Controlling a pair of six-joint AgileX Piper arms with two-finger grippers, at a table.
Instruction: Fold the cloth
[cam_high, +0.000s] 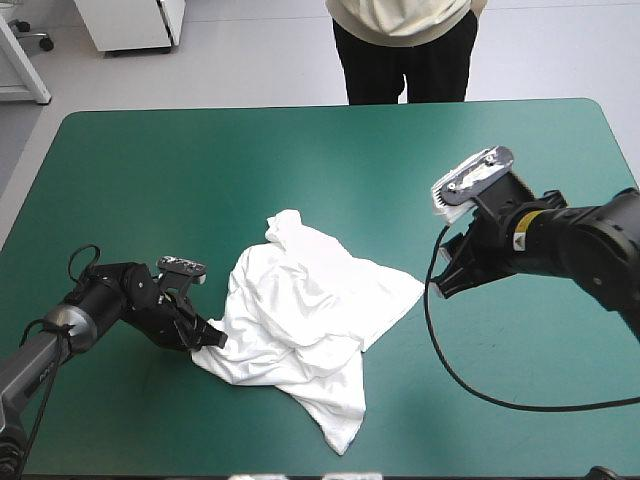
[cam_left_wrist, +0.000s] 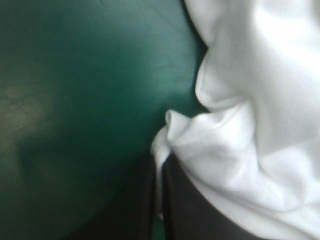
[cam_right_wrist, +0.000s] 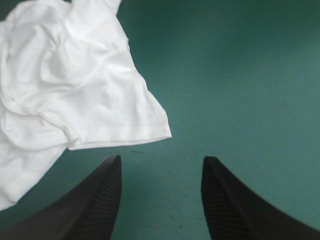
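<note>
Shows the T-shirt (cam_high: 305, 335) crumpled on the table (cam_high: 300, 160), around its middle and toward the near edge. Pinches the T-shirt's left edge with the left gripper (cam_high: 214, 341), fingers (cam_left_wrist: 187, 215) all but closed on a white fold that drapes over one of them. Holds the right gripper (cam_high: 448, 278) about half open just right of the T-shirt, over teal-green cover (cam_right_wrist: 240, 75), a hemmed corner just ahead of one finger, untouched

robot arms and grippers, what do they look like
The left arm and right arm are black; the right has a small yellow marking near the wrist. The right gripper has two broad black fin-shaped fingers, ribbed on their inner faces.
</note>
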